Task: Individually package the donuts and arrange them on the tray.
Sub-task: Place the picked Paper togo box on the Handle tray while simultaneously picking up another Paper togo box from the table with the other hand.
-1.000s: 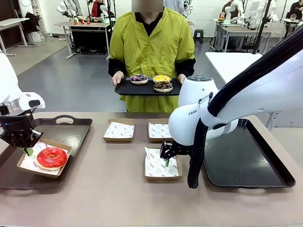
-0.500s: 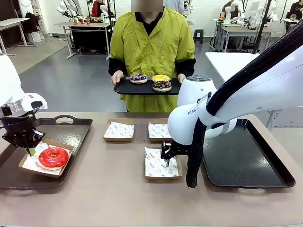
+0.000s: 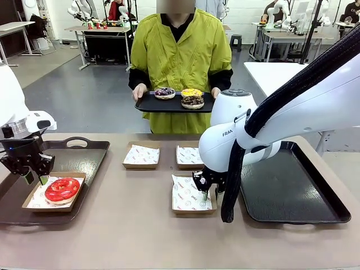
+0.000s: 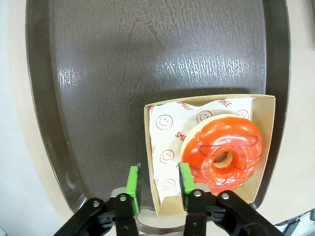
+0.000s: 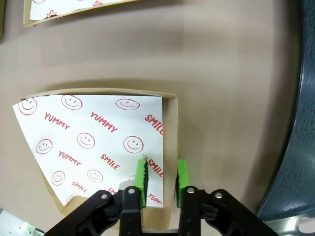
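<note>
The worktop (image 3: 129, 236) holds empty boxes right of the left tray (image 3: 79, 160), whose far half is free. At its near end sits the boxed red donut (image 3: 62, 189), with the left hand (image 3: 35, 180) open astride the box (image 4: 206, 97) wall. Rightward, the right hand (image 3: 203, 198) pinches an empty box (image 3: 191, 212) by its rim. Beyond, three more donuts (image 3: 193, 102) sit on a person's tray (image 3: 147, 106).

L gripper (image 3: 35, 180) low at far left, pointing down, jaws apart. R arm (image 3: 292, 107) reaches across to centre; R gripper (image 3: 203, 197) points down, jaws pinched in.
</note>
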You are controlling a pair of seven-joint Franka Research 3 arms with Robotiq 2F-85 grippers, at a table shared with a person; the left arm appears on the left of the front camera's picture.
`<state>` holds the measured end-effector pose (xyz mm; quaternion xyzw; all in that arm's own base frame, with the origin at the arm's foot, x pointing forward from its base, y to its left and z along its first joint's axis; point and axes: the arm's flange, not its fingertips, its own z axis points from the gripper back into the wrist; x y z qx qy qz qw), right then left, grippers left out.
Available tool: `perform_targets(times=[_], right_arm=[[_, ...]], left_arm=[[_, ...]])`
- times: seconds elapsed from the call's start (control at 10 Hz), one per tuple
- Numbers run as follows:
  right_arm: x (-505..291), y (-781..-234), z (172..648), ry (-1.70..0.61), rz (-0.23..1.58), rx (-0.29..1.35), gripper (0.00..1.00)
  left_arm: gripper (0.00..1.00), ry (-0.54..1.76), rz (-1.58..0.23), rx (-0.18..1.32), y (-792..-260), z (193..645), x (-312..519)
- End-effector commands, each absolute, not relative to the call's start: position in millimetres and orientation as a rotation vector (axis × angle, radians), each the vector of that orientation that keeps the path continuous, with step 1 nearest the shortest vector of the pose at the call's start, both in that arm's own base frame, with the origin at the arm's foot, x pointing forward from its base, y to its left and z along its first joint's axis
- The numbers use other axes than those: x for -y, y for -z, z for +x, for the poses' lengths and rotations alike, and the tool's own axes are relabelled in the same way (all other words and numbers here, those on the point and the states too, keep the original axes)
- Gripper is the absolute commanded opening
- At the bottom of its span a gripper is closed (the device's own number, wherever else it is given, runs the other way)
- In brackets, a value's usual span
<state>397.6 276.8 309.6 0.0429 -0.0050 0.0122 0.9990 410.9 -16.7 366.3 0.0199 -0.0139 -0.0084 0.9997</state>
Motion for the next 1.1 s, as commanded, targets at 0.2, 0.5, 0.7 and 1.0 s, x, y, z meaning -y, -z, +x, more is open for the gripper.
perform_targets(times=[0.2,0.5,0.7,1.0], right_arm=[[-285,-309,402,0.015,0.048,0.043,0.00],[-285,-310,401,0.036,0.042,0.027,0.00],[-287,-329,392,-0.002,0.050,-0.012,0.00],[-275,-417,374,-0.109,0.005,-0.028,0.00]], left_arm=[[1.00,0.036,0.002,0.033,-367,412,15],[1.00,0.026,-0.010,0.035,-369,411,14],[0.99,0.038,-0.081,0.054,-378,404,9],[0.99,0.054,-0.453,0.161,-414,371,-33]])
